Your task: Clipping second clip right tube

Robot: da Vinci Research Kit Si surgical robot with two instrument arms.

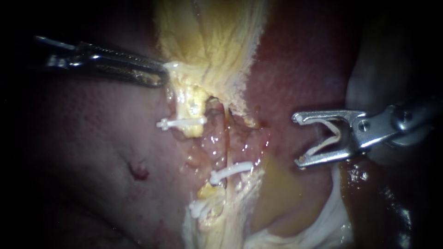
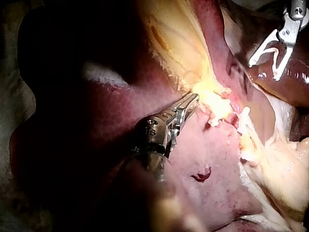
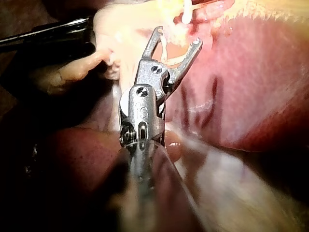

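Approach step: the right instrument (image 1: 299, 139) grips a loaded clip (image 1: 328, 140) in wide-set jaws, well apart from the right tube (image 1: 226, 138). The left instrument (image 1: 161, 76) clamps yellowish tissue (image 1: 203, 46). Next, I'd judge, it must straddle the tube near the placed clip (image 1: 230, 170).

Upright right tube (image 1: 226, 147) bears 1 white clip (image 1: 230, 171); 1 open clip (image 1: 338, 133) sits apart.

This is a surgical practice bench with an organ lying in the open. In my left wrist view the glossy dark red liver (image 2: 217, 159) ends in a free rounded edge. A dull grey flat surface (image 2: 9, 111) lies beyond that edge, on the side away from my right instrument (image 2: 264, 70).

Through the endoscope, white plastic clips (image 1: 182, 123) are fastened across tissue near the centre. At ten o'clock my left instrument (image 1: 162, 74) pinches pale yellow fibrous tissue (image 1: 207, 41). At three o'clock my right instrument's jaws cradle an open white V-shaped clip (image 1: 328, 137).
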